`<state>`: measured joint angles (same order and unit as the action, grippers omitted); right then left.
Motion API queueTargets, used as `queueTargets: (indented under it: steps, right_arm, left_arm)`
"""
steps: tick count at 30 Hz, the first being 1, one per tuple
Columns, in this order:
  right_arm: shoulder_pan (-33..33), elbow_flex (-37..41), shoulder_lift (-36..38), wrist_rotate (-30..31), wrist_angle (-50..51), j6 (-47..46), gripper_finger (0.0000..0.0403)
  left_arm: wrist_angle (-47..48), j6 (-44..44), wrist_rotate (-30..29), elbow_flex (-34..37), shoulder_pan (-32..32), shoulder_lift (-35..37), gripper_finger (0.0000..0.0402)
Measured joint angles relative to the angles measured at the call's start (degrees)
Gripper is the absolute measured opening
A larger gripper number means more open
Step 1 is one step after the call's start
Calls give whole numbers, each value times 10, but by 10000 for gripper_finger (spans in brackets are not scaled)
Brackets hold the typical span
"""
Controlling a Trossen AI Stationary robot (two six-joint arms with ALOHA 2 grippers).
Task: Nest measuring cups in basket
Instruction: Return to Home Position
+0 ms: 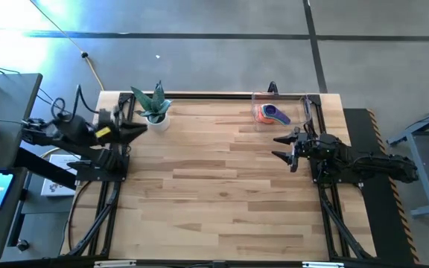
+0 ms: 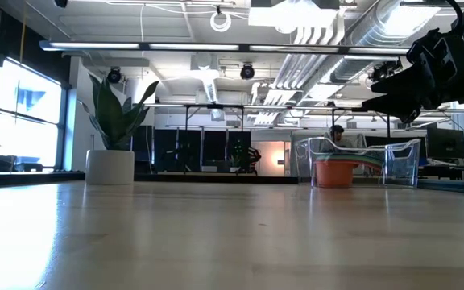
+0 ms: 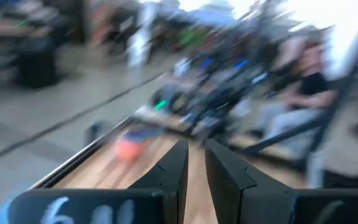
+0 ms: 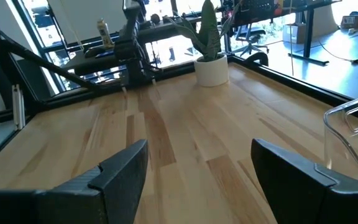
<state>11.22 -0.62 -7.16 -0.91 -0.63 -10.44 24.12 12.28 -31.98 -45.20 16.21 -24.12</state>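
Over at the far right corner of the pale wooden tabletop sits the clear rectangular plastic basket with low walls. The round plastic measuring cups lie inside it, toward its left end, stacked one within another. From above, an orange bowl shows outermost, with blue and purple nested in it. From table height the orange bowl shows through the see-through wall, and thin coloured bands of handle run right from its rim.

Just nearer than the basket, the right pincer hangs above bare wood, its fingers spread wide and holding nothing. At the far left edge, the left pincer points right, beside the white pot with a green spiky plant. Its fingers stand nearly together with only a narrow slit between them, and nothing is gripped.
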Motion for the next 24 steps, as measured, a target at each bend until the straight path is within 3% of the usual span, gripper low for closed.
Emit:
queueTargets:
  steps: [4,7,13,24]
  right_arm:
    - [0,0,0,0,0,0,277]
    - [0,0,0,0,0,0,277]
    - [0,0,0,0,0,0,277]
    - [0,0,0,0,0,0,277]
  left_arm:
    - [-165,-84,115,108,-1,49,46]
    - [-261,-109,169,187,-2,78,46]
    - [-358,-109,175,302,-2,111,46]
    - [-360,-96,173,414,-2,185,46]
